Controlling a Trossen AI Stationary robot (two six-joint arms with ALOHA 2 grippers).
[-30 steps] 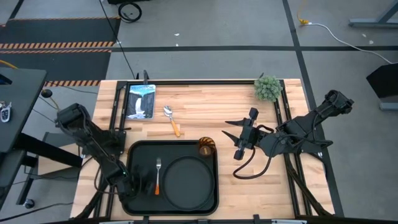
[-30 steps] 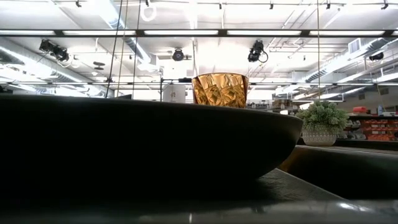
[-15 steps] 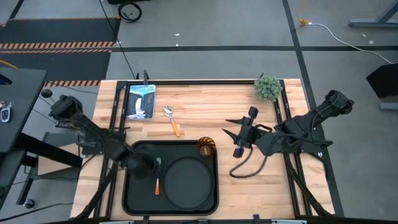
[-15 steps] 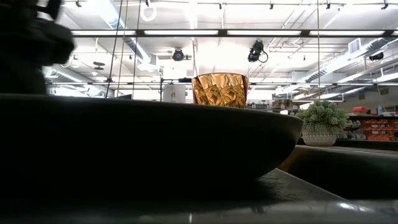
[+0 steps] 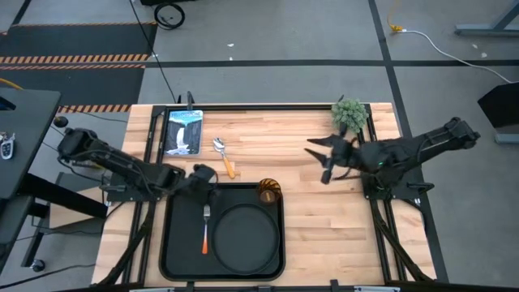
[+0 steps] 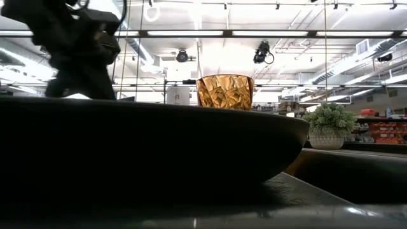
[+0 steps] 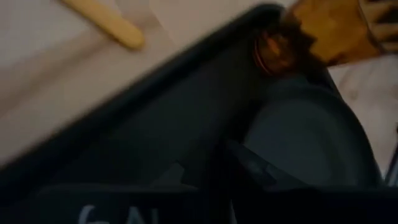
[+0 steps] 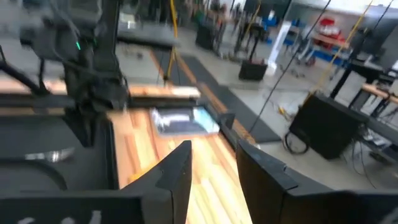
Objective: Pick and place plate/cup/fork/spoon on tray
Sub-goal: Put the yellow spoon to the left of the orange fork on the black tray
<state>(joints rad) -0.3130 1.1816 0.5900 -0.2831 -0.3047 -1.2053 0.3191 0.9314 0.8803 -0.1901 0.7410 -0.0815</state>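
The black tray [image 5: 180, 243] lies at the table's near middle. On it are the round black plate [image 5: 243, 237], the fork [image 5: 206, 228] left of the plate, and the amber cup [image 5: 269, 191] at its far right corner. The spoon [image 5: 223, 156] lies on the wood beyond the tray. My left gripper [image 5: 203, 174] hovers over the tray's far left corner and holds nothing that I can see. My right gripper [image 5: 322, 159] is open and empty, raised over the table's right part, near the plant. The low view shows the cup [image 6: 224, 92] behind a dark rim [image 6: 191, 140].
A small potted plant [image 5: 349, 114] stands at the far right corner. A blue-white picture book or card lies flat at the far left, next to the spoon. Bare wood lies between the tray and my right arm.
My left gripper has gone from the tray's near left corner along its left side toward the far edge, to the tray's far left corner, and now shows in the low view. My right gripper has drawn back toward the far right, near the plant. The fork has stayed on the tray.
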